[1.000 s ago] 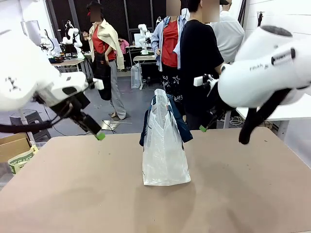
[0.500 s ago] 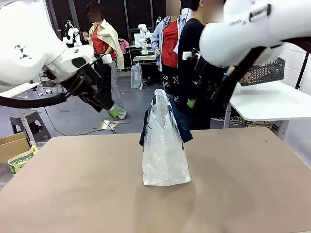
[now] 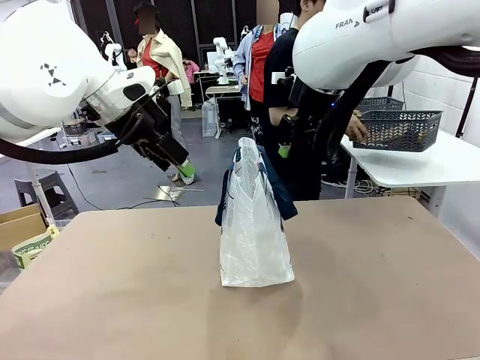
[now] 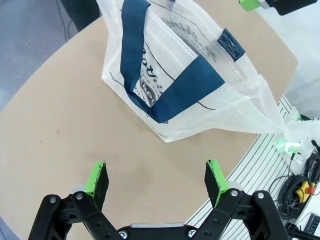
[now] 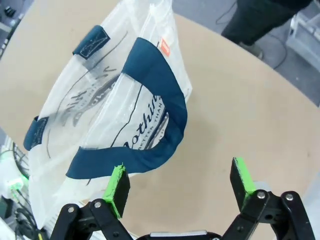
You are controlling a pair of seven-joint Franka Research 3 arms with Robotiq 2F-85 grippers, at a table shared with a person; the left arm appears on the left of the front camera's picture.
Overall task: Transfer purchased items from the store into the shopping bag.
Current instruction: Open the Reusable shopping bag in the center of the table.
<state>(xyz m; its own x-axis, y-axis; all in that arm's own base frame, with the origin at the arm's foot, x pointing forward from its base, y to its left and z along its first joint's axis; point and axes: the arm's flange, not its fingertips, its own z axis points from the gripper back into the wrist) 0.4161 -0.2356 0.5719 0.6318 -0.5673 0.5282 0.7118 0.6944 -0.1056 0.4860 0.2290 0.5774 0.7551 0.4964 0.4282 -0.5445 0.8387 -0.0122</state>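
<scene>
Clear plastic bag (image 3: 255, 240) with navy handles stands upright mid-table. Left gripper (image 4: 156, 172) hangs at its ten o'clock, right gripper (image 5: 180, 175) at one o'clock, both spread and empty. Grey basket (image 3: 397, 129) rests on a white side table (image 3: 450, 161) at two o'clock, a person's hand (image 3: 358, 133) touching it.

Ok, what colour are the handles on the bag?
Navy blue; the handles show best in the right wrist view.
</scene>
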